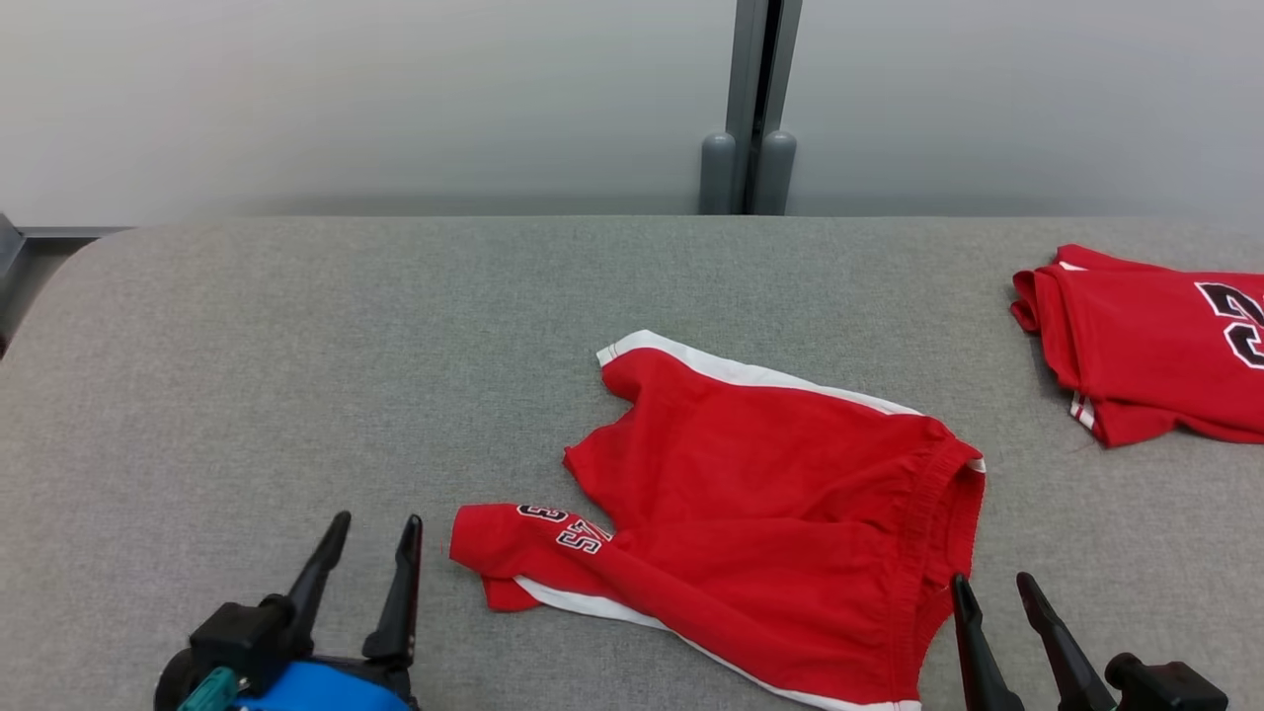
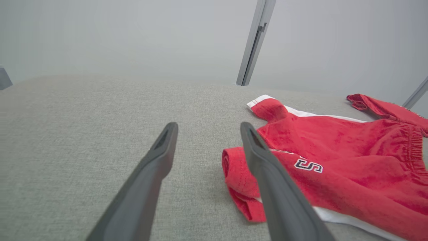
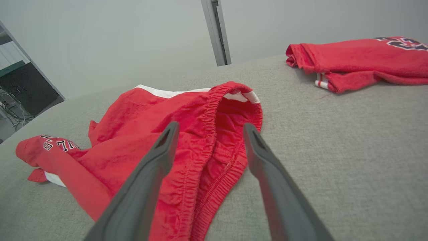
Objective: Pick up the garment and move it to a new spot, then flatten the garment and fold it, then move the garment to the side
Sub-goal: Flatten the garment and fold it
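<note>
"Shorts [image 1: 770, 494] rumpled on the table [image 1: 247, 375], near its front. Both claws spread, holding nothing?"

"Yes. Left gripper [image 1: 377, 518] is beside the curled leg, right gripper [image 1: 992, 581] at the waistband. I'd pinch those two ends and pull outward evenly to flatten it, clear of the folded jersey [image 1: 1136, 346] beyond."
</note>
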Robot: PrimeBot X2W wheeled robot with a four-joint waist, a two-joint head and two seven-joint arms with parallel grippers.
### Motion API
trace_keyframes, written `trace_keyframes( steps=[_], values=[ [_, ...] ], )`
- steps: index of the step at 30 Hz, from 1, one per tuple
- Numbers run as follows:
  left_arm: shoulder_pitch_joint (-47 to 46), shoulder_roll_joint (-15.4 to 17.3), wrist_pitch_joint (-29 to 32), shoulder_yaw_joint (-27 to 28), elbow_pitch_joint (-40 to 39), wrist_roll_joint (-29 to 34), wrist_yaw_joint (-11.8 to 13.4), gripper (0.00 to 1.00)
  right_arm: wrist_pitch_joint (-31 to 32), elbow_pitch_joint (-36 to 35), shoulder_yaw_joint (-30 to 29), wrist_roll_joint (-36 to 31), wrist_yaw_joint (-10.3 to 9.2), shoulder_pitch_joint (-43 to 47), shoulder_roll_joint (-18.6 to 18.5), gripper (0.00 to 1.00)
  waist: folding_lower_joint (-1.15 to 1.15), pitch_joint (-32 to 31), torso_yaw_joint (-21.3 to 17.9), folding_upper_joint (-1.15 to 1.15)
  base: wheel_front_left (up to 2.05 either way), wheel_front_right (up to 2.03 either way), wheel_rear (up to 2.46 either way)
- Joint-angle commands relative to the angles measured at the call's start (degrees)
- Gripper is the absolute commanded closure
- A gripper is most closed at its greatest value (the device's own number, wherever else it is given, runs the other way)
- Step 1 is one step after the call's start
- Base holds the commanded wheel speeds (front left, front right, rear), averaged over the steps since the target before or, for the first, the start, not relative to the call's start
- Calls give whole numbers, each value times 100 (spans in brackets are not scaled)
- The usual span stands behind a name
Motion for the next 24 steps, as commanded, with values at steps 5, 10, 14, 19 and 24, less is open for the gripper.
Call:
trace_keyframes(
  steps=[5,10,14,19,24],
  values=[
    [385,-392,-26,810,-608,539,-5,0,-15,7,-16,-1,3,116,16,0,1,-129,44,0,0,0,0],
    [730,-747,-26,1422,-1111,1118,-5,0,-16,13,-60,-23,4,192,24,0,1,-227,62,0,0,0,0],
    [915,-890,-26,1606,-1233,1368,-5,0,-16,115,-94,-61,3,252,31,0,1,-289,70,0,0,0,0],
    [986,-956,-26,1702,-1234,1475,-5,0,-16,238,-112,-109,3,181,21,0,1,-326,80,0,0,0,0],
    [923,-969,-26,1739,-1212,1515,-5,0,-16,487,-11,-207,3,-190,-136,0,1,-307,100,0,0,0,0]
  ],
)
